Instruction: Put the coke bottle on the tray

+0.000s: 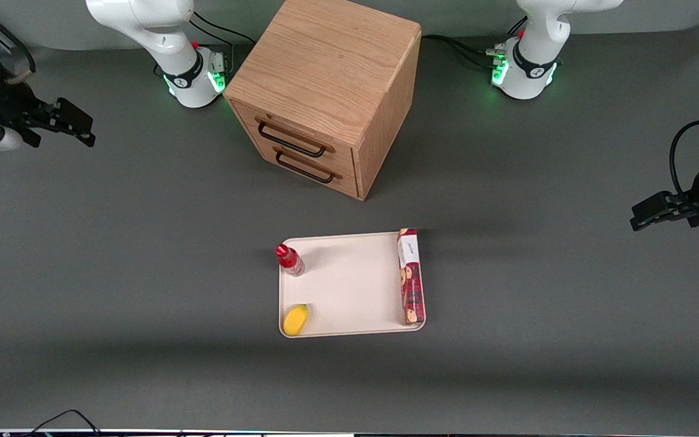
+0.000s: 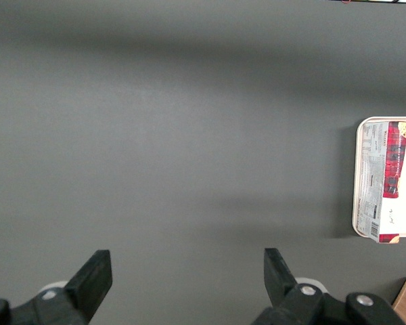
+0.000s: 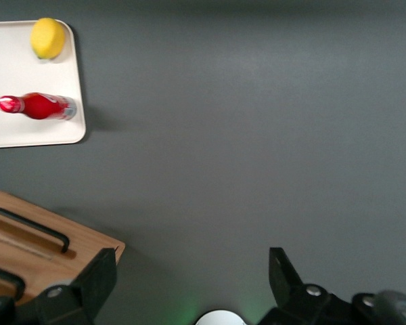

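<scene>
The coke bottle (image 1: 289,259), small and red with a red cap, stands upright on the cream-white tray (image 1: 349,285), at the tray's corner nearer the drawer cabinet and toward the working arm's end. It also shows in the right wrist view (image 3: 37,106) on the tray (image 3: 13,68). My right gripper (image 1: 85,129) is open and empty. It hangs above the table at the working arm's end, well away from the tray. Its fingers frame bare table in the right wrist view (image 3: 191,265).
A yellow fruit (image 1: 296,319) lies on the tray's corner nearest the front camera. A long red biscuit box (image 1: 411,276) lies along the tray's edge toward the parked arm. A wooden drawer cabinet (image 1: 325,91) stands farther from the front camera than the tray.
</scene>
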You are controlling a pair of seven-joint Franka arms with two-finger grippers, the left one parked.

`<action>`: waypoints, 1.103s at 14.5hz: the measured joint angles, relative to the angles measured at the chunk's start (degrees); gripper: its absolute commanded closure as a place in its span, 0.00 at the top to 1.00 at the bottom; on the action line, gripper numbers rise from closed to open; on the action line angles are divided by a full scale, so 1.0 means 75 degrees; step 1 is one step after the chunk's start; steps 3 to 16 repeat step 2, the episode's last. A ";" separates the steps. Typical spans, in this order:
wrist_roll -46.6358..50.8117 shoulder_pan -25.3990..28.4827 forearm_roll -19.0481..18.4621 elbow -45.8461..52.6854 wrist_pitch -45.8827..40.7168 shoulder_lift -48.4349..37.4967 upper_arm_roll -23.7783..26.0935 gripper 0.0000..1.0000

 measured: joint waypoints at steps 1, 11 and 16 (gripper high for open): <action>-0.0001 0.0004 0.0019 -0.0099 0.0100 0.0003 -0.0017 1.00; -0.0001 0.0029 0.0040 -0.0096 0.0134 0.0011 -0.0016 1.00; -0.0001 0.0029 0.0040 -0.0096 0.0134 0.0011 -0.0016 1.00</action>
